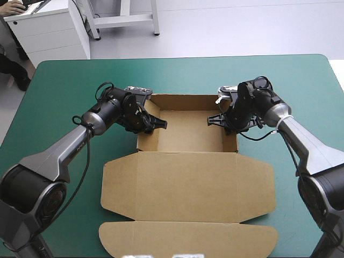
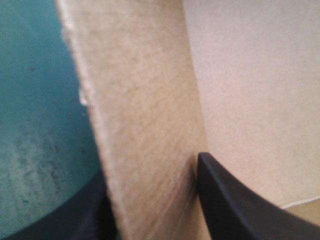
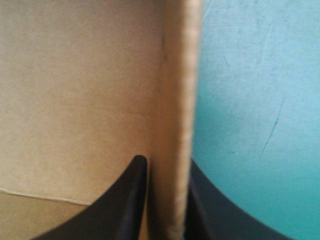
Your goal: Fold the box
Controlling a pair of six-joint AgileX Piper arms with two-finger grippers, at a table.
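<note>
Beyond the teal-green table [image 1: 177, 72], a white cabinet [image 1: 48, 32] and a white frame [image 1: 129, 21] stand on pale grey floor [image 1: 242, 27].

Nothing readable here tbh. The brown box [image 1: 188, 177] is just plain board, no print or label on it, and the teal-green cover [image 1: 64, 86] has no lettering either.

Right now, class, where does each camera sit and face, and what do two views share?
High view: above and behind the robot, facing forward and down at table and box; both arms show.
Left wrist view: above that wrist, along the left gripper, whose fingers straddle the left wall.
Right wrist view: likewise, right gripper straddling the right wall.
Wrist views share box floor, teal-green cover.
</note>
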